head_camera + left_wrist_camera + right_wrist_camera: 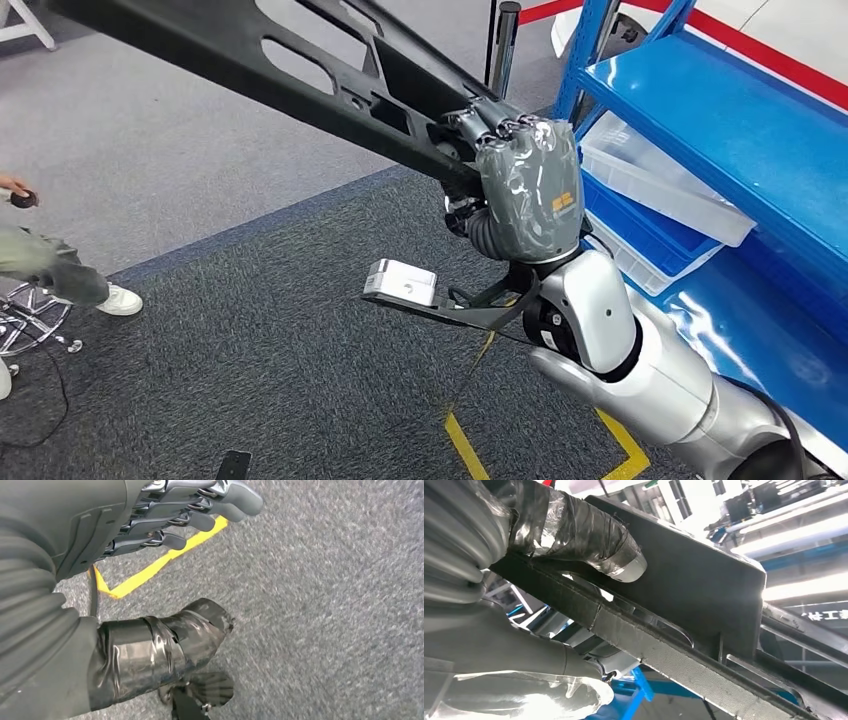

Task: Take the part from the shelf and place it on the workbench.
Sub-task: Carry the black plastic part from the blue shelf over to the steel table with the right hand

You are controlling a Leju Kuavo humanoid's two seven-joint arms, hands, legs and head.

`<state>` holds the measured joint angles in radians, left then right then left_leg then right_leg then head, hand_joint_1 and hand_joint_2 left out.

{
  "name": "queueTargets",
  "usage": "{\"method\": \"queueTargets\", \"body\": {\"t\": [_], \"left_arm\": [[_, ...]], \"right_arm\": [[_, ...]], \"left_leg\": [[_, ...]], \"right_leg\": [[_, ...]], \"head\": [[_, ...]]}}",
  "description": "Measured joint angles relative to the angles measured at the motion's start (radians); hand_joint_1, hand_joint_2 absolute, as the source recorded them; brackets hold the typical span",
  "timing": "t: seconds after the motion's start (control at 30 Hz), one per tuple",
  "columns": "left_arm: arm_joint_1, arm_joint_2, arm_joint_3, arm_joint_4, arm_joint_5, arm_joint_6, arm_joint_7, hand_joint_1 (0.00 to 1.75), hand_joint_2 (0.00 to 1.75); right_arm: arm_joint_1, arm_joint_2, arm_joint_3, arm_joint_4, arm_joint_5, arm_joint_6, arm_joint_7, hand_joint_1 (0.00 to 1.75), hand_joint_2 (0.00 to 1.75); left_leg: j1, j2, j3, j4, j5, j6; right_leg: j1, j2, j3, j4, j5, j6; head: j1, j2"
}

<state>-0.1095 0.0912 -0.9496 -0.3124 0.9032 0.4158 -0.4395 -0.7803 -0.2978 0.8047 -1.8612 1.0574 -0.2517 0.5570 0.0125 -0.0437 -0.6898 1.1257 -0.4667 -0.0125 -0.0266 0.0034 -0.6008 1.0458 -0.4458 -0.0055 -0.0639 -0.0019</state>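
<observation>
A long black plastic part (pixel 300 70) stretches from the upper left of the head view to the middle. My right hand (pixel 520 175) grips its near end, fingers wrapped over the top edge, in front of the blue shelf (pixel 740 130). In the right wrist view my taped thumb (pixel 579 535) presses on the part's flat black panel (pixel 694 585), with its ribbed bar running below. My left hand (pixel 165 540) hangs over grey carpet with its fingers apart and nothing in it.
The blue shelf holds white and blue bins (pixel 660 200) at the right. A seated person's leg and white shoe (pixel 118 298) are at the left by a chair base. Yellow floor tape (pixel 470 440) marks the dark carpet. A dark flat object (pixel 233 465) lies on the floor.
</observation>
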Motion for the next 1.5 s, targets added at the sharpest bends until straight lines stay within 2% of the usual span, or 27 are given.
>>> {"method": "queueTargets", "body": {"t": [0.07, 0.13, 0.2, 0.27, 0.33, 0.4, 0.43, 0.5, 0.57, 0.6, 0.63, 0.67, 0.7, 0.77, 0.83, 0.9, 0.93, 1.0, 1.07, 1.13, 1.17, 1.2, 1.27, 1.33, 1.37, 1.43, 1.5], "left_arm": [[-0.005, 0.0, -0.001, 0.0, 0.0, 0.0, -0.002, 0.0, 1.75], [-0.003, 0.0, -0.001, 0.0, -0.002, 0.0, -0.005, 0.0, 1.75], [-0.002, 0.0, -0.001, 0.0, -0.005, -0.001, -0.01, 0.0, 1.75], [-0.004, 0.0, -0.001, 0.0, -0.006, -0.001, -0.013, 0.0, 1.75], [-0.007, 0.001, -0.001, 0.0, -0.007, -0.001, -0.014, 0.0, 1.75], [-0.007, 0.001, -0.001, 0.0, -0.007, -0.002, -0.014, 0.0, 1.75], [-0.005, 0.001, -0.001, 0.0, -0.008, -0.002, -0.014, 0.0, 1.75], [-0.004, 0.001, -0.002, 0.0, -0.009, -0.002, -0.013, 0.0, 1.75], [-0.006, 0.0, -0.003, 0.0, -0.011, -0.003, -0.013, 0.0, 1.75], [-0.008, 0.0, -0.004, 0.0, -0.011, -0.003, -0.012, 0.0, 1.75], [-0.008, 0.0, -0.004, 0.0, -0.011, -0.003, -0.012, 0.0, 1.75], [-0.008, 0.001, -0.004, 0.0, -0.011, -0.003, -0.012, 0.0, 1.75], [-0.008, 0.001, -0.005, 0.0, -0.011, -0.003, -0.012, 0.0, 1.75], [-0.008, 0.0, -0.005, 0.0, -0.011, -0.003, -0.011, 0.0, 1.75], [-0.009, 0.0, -0.005, 0.0, -0.011, -0.003, -0.01, 0.0, 1.75], [-0.008, 0.001, -0.005, 0.0, -0.011, -0.003, -0.009, 0.0, 1.75], [-0.006, 0.001, -0.005, 0.0, -0.011, -0.003, -0.008, 0.0, 1.75], [-0.004, 0.0, -0.006, 0.0, -0.011, -0.002, -0.007, 0.0, 1.75], [-0.006, -0.001, -0.006, 0.0, -0.011, -0.002, -0.006, 0.0, 1.75], [-0.008, -0.001, -0.006, 0.0, -0.011, -0.002, -0.005, 0.0, 1.75], [-0.007, -0.001, -0.006, 0.0, -0.011, -0.003, -0.005, 0.0, 1.75], [-0.006, -0.001, -0.006, 0.0, -0.011, -0.003, -0.005, 0.0, 1.75], [-0.007, 0.0, -0.006, 0.0, -0.011, -0.003, -0.005, 0.0, 1.75], [-0.01, 0.0, -0.006, 0.0, -0.011, -0.003, -0.005, 0.0, 1.75], [-0.011, 0.0, -0.006, 0.0, -0.011, -0.003, -0.005, 0.0, 1.75], [-0.009, 0.0, -0.006, 0.0, -0.012, -0.003, -0.005, 0.0, 1.75], [-0.007, 0.001, -0.006, 0.0, -0.012, -0.003, -0.004, 0.0, 1.75]], "right_arm": [[0.0, 0.0, 0.0, 0.0, -0.009, 0.0, -0.005, 1.75, 1.75], [0.001, 0.0, 0.0, 0.0, -0.035, 0.0, -0.02, 1.75, 1.75], [0.002, 0.0, 0.001, -0.001, -0.062, 0.0, -0.034, 1.75, 1.75], [0.001, 0.0, 0.001, -0.002, -0.074, 0.0, -0.041, 1.75, 1.75], [0.001, 0.0, 0.001, -0.004, -0.075, 0.0, -0.043, 1.75, 1.75], [0.0, 0.0, 0.001, -0.005, -0.075, 0.0, -0.044, 1.75, 1.75], [0.0, 0.0, 0.001, -0.006, -0.075, 0.0, -0.044, 1.75, 1.75], [-0.001, 0.0, 0.0, -0.007, -0.075, 0.001, -0.044, 1.75, 1.75], [0.001, 0.0, 0.0, -0.008, -0.075, 0.005, -0.044, 1.75, 1.75], [0.003, -0.001, 0.001, -0.008, -0.075, 0.007, -0.045, 1.75, 1.75], [0.006, -0.001, 0.001, -0.008, -0.075, 0.01, -0.045, 1.75, 1.75], [0.008, -0.002, 0.002, -0.008, -0.075, 0.012, -0.045, 1.75, 1.75], [0.009, -0.002, 0.002, -0.008, -0.075, 0.014, -0.045, 1.75, 1.75], [0.009, -0.002, 0.002, -0.008, -0.075, 0.017, -0.045, 1.75, 1.75], [0.009, -0.002, 0.002, -0.011, -0.075, 0.019, -0.046, 1.75, 1.75], [0.008, -0.003, 0.002, -0.013, -0.074, 0.02, -0.047, 1.75, 1.75], [0.008, -0.002, 0.002, -0.014, -0.073, 0.021, -0.047, 1.75, 1.75], [0.006, -0.002, 0.002, -0.015, -0.073, 0.021, -0.048, 1.75, 1.75], [0.005, -0.002, 0.003, -0.017, -0.073, 0.022, -0.048, 1.75, 1.75], [0.007, -0.002, 0.004, -0.017, -0.073, 0.023, -0.049, 1.75, 1.75], [0.009, -0.002, 0.004, -0.017, -0.073, 0.023, -0.049, 1.75, 1.75], [0.009, -0.002, 0.005, -0.018, -0.073, 0.024, -0.05, 1.75, 1.75], [0.009, -0.002, 0.005, -0.019, -0.078, 0.024, -0.053, 1.75, 1.75], [0.007, -0.002, 0.005, -0.02, -0.088, 0.024, -0.058, 1.75, 1.75], [0.007, -0.002, 0.005, -0.02, -0.092, 0.024, -0.06, 1.75, 1.75], [0.006, -0.002, 0.005, -0.021, -0.091, 0.025, -0.063, 1.75, 1.75], [0.006, -0.002, 0.004, -0.023, -0.08, 0.028, -0.061, 1.75, 1.75]], "left_leg": [[0.002, 0.028, -0.065, 0.125, -0.05, -0.007], [0.003, 0.035, -0.096, 0.176, -0.05, -0.008], [0.002, 0.047, -0.047, 0.077, 0.012, -0.002], [-0.006, 0.082, 0.022, -0.054, 0.055, 0.009], [-0.015, 0.097, 0.046, -0.102, 0.056, 0.021], [-0.016, 0.078, 0.047, -0.108, 0.058, 0.031], [-0.013, 0.067, 0.051, -0.113, 0.06, 0.036], [-0.008, 0.048, 0.062, -0.123, 0.063, 0.047], [-0.007, 0.028, 0.065, -0.124, 0.063, 0.055], [-0.008, 0.017, 0.065, -0.123, 0.062, 0.058], [-0.008, 0.004, 0.065, -0.122, 0.061, 0.058], [-0.009, -0.01, 0.065, -0.119, 0.06, 0.058], [-0.009, -0.024, 0.066, -0.115, 0.057, 0.057], [-0.01, -0.049, 0.063, -0.102, 0.05, 0.051], [-0.009, -0.071, 0.053, -0.092, 0.047, 0.042], [-0.004, -0.091, 0.046, -0.093, 0.049, 0.028], [-0.003, -0.085, 0.044, -0.092, 0.049, 0.022], [-0.004, -0.036, 0.024, -0.053, 0.027, 0.01], [-0.002, 0.02, -0.035, 0.061, -0.027, -0.001], [0.003, 0.034, -0.095, 0.169, -0.06, -0.007], [0.004, 0.036, -0.101, 0.177, -0.051, -0.009], [0.004, 0.04, -0.086, 0.145, -0.024, -0.009], [0.0, 0.075, -0.015, 0.006, 0.04, -0.003], [-0.01, 0.105, 0.032, -0.087, 0.063, 0.012], [-0.014, 0.106, 0.035, -0.098, 0.058, 0.019], [-0.013, 0.081, 0.036, -0.102, 0.059, 0.032], [-0.008, 0.059, 0.044, -0.11, 0.062, 0.045]], "right_leg": [[0.002, -0.021, 0.0, 0.0, -0.002, -0.005], [0.003, -0.043, 0.002, 0.0, -0.006, -0.006], [0.005, -0.064, 0.008, 0.0, -0.011, -0.003], [0.008, -0.085, 0.019, -0.004, -0.016, 0.002], [0.012, -0.102, 0.028, -0.012, -0.019, 0.012], [0.015, -0.119, 0.037, -0.02, -0.021, 0.023], [0.014, -0.115, 0.041, -0.018, -0.027, 0.029], [0.011, -0.076, 0.023, 0.032, -0.061, 0.037], [0.01, -0.025, -0.042, 0.158, -0.119, 0.036], [0.01, -0.013, -0.078, 0.221, -0.138, 0.036], [0.01, -0.008, -0.103, 0.258, -0.139, 0.036], [0.01, -0.005, -0.109, 0.255, -0.117, 0.035], [0.009, -0.001, -0.097, 0.214, -0.08, 0.034], [0.007, 0.028, -0.046, 0.083, -0.01, 0.029], [0.005, 0.053, -0.015, 0.013, 0.006, 0.025], [0.007, 0.044, -0.008, 0.003, 0.003, 0.019], [0.006, 0.033, -0.004, -0.002, 0.005, 0.013], [0.002, 0.011, 0.004, -0.012, 0.007, 0.001], [0.004, -0.012, 0.007, -0.015, 0.005, -0.006], [0.006, -0.035, 0.008, -0.014, 0.002, -0.007], [0.006, -0.046, 0.009, -0.014, 0.0, -0.006], [0.006, -0.058, 0.012, -0.014, -0.002, -0.005], [0.008, -0.079, 0.02, -0.014, -0.009, 0.002], [0.015, -0.098, 0.027, -0.015, -0.015, 0.012], [0.017, -0.108, 0.03, -0.017, -0.018, 0.017], [0.019, -0.121, 0.037, -0.02, -0.024, 0.029], [0.014, -0.085, 0.029, 0.011, -0.05, 0.037]], "head": [[-0.003, 0.0], [-0.003, 0.0], [-0.003, 0.0], [-0.003, 0.0], [-0.002, 0.0], [-0.003, 0.0], [-0.002, 0.0], [0.002, 0.0], [0.006, 0.0], [0.007, 0.0], [0.007, 0.0], [0.007, 0.0], [0.007, 0.0], [0.007, 0.0], [0.006, 0.0], [0.006, 0.0], [0.006, 0.0], [-0.001, 0.0], [-0.009, 0.0], [-0.01, 0.0], [-0.01, 0.0], [-0.01, 0.0], [-0.01, 0.0], [-0.009, 0.0], [-0.008, 0.0], [-0.006, 0.0], [-0.002, 0.0]]}}
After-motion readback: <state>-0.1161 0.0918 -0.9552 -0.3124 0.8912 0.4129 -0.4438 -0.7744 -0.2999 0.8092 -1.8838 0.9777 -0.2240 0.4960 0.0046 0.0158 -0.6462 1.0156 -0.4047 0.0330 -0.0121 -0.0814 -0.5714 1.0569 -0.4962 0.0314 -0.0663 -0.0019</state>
